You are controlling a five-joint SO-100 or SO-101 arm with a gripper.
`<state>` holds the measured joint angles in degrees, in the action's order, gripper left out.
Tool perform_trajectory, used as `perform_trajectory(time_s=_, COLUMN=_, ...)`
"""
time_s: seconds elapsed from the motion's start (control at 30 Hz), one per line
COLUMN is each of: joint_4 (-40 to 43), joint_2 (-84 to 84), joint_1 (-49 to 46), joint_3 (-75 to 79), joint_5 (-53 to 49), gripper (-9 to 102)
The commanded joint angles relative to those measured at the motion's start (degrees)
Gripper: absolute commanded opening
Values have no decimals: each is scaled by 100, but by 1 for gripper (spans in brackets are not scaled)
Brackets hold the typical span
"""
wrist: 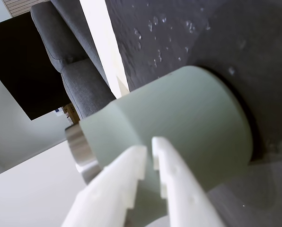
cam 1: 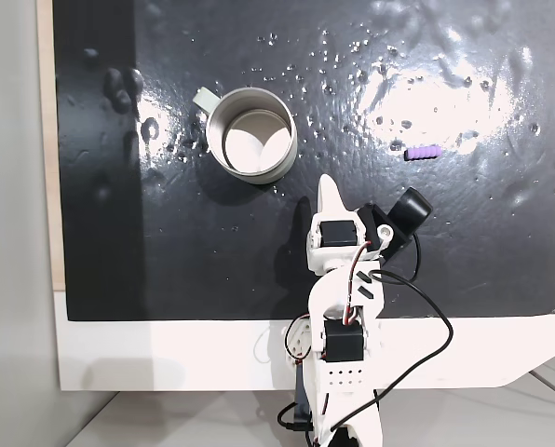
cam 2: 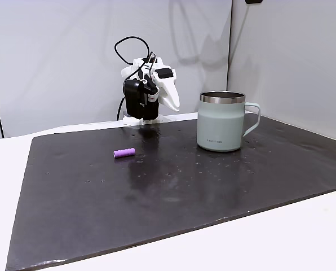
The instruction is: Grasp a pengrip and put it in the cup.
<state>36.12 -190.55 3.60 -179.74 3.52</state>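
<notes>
The gripper point(wrist: 148, 151) is almost closed and holds nothing, near the cup point(cam 1: 252, 133). The pengrip point(cam 1: 421, 153) lies well apart on open mat point(cam 1: 445, 251).

Black, glossy mat point(cam 1: 212, 261) speckled with droplets, lying on a white tabletop point(cam 1: 166, 358). Plain pale walls point(cam 2: 55, 56) behind, meeting at a corner. In the wrist view, a grey upholstered sofa point(wrist: 74, 71) beyond the table's edge, beside a dark panel point(wrist: 22, 61).
</notes>
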Motion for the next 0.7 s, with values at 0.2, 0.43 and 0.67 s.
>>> perform_trajectory(time_s=0.2, joint_4=9, joint_2=-62, joint_1=352, joint_3=-299, joint_5=-26, gripper=0)
perform_trajectory(time_s=0.43, joint_4=9, joint_2=-62, joint_1=352, joint_3=-299, joint_5=-26, gripper=0)
perform_trajectory(time_s=0.67, joint_4=668, joint_2=-62, joint_1=290, joint_3=914, joint_5=-589, gripper=0)
